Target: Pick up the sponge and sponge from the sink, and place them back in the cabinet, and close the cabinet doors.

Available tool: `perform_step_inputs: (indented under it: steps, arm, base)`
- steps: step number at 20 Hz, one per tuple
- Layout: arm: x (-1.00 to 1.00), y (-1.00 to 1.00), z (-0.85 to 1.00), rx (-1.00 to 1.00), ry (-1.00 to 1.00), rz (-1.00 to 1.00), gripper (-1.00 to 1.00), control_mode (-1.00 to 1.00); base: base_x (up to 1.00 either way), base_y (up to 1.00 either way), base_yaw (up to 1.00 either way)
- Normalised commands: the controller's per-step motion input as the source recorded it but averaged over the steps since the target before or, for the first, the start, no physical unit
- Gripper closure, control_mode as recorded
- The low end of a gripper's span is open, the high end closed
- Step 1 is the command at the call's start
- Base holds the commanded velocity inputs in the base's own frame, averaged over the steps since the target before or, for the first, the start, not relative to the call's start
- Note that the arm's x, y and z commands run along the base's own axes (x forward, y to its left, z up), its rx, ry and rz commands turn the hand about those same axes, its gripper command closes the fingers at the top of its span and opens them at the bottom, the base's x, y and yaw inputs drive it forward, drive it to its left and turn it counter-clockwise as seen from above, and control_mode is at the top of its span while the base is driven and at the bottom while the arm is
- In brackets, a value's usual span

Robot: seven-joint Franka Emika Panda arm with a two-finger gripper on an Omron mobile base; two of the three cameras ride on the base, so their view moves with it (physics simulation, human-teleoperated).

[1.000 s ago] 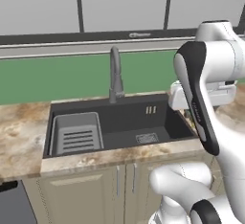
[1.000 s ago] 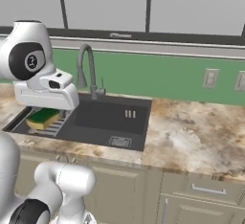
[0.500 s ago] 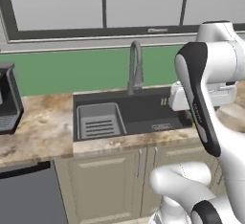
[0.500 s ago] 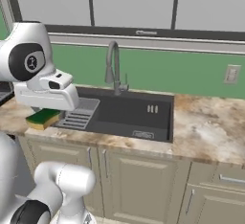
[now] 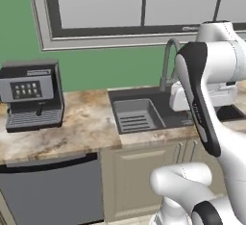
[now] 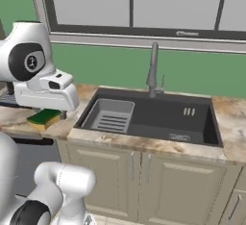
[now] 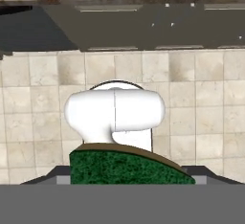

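Observation:
A sponge (image 6: 44, 118), dark green over yellow, sits between the fingers of my gripper (image 6: 46, 115), which is shut on it. In the right base view it hangs over the counter edge, left of the sink (image 6: 192, 131). The hand view has the sponge's green face (image 7: 129, 168) across the bottom between the fingertips, with floor tiles far below. In the left base view the sink (image 5: 166, 118) lies behind the arm, its ribbed rack insert (image 5: 135, 116) on the left. The cabinet and the cabinet doors are out of view.
A grey coffee machine (image 5: 32, 94) stands on the marbled counter (image 5: 81, 128) to the left. A dark dishwasher front (image 5: 53, 190) is below it. The gooseneck faucet (image 6: 153, 70) rises behind the basin. Short beige base doors (image 6: 144, 181) run under the sink.
The whole picture has shifted: the base has driven left, so the sink has slid right and the coffee machine has come into view. The gripper keeps hold of the sponge.

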Motion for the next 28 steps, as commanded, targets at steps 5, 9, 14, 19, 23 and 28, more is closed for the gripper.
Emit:
perform_step_inputs:
  steps: [5, 9, 14, 19, 23, 28]
  arm:
    - [0.00, 0.00, 0.00, 0.00, 0.00, 0.00, 1.00, 1.00]
    - [0.00, 0.00, 0.00, 0.00, 0.00, 0.00, 1.00, 1.00]
    - [0.00, 0.00, 0.00, 0.00, 0.00, 0.00, 1.00, 1.00]
    - [0.00, 0.00, 0.00, 0.00, 0.00, 0.00, 1.00, 1.00]
    - [0.00, 0.00, 0.00, 0.00, 0.00, 0.00, 1.00, 1.00]
    - [0.00, 0.00, 0.00, 0.00, 0.00, 0.00, 1.00, 1.00]
  base:
    - [-0.13, 0.66, 0.17]
    - [-0.12, 0.57, 0.34]
    - [-0.01, 0.48, 0.46]
    - [0.00, 0.38, 0.51]
    - [0.00, 0.39, 0.53]
    - [-0.06, 0.41, 0.52]
